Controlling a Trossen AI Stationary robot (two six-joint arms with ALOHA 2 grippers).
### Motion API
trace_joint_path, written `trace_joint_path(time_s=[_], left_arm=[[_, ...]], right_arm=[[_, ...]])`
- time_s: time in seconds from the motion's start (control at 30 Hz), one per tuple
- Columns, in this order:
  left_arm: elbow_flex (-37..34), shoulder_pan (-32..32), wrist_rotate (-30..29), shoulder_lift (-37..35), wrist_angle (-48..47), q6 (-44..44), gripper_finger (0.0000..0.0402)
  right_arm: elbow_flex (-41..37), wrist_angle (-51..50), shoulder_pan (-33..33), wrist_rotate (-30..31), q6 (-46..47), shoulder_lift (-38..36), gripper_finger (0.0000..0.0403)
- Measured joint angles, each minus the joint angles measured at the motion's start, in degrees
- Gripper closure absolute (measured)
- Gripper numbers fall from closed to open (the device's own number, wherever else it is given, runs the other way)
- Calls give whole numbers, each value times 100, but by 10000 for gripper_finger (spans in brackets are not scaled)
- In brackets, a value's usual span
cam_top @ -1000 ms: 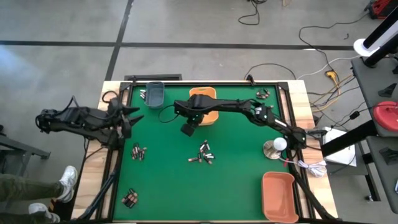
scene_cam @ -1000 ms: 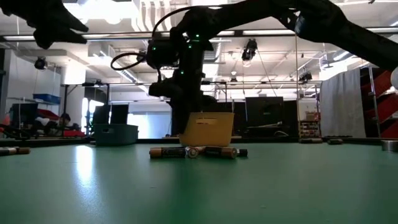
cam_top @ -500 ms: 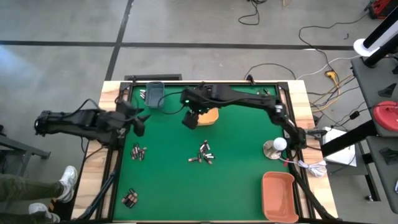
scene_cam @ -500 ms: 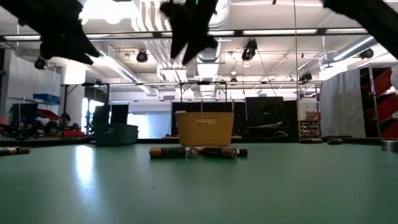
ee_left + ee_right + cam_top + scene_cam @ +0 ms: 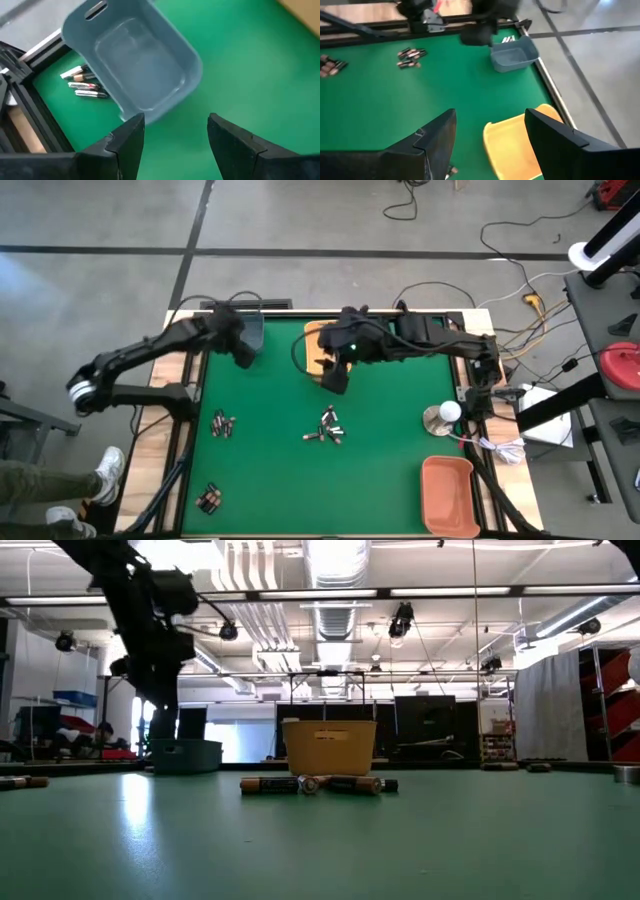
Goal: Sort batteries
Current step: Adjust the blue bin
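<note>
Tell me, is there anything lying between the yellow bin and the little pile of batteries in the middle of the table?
No. From above, bare green mat separates the yellow bin from the middle batteries; only the open right gripper hangs over that stretch.

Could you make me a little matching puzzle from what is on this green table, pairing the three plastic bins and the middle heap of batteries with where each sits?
Things:
1. grey-blue bin
2. yellow-orange bin
3. orange bin
4. central pile of batteries

Places:
A. middle of the green mat
B. near right corner of the table
C. far edge, under the left gripper
D. far edge, beside the right gripper

Pairs: 1-C, 2-D, 3-B, 4-A
</note>
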Motion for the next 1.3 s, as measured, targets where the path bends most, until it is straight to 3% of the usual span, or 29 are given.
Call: trace_joint_path(time_s=[0.33,0.7,0.87,1.1,1.3], left_arm=[[1081,150,140,1536,-755,1148,206],[826,155,94,1999,-386,1719,210],[813,155,91,2394,-302,1906,263],[798,144,268,2774,-83,2370,386],[798,-287,422,2285,-256,2889,398]], right_arm=[[-33,-450,318,130,244,7,172],[-33,-669,390,191,663,-9,172],[-33,-653,390,581,623,-7,172],[-33,-654,390,590,670,-7,172],[-33,-749,390,591,767,-30,172]])
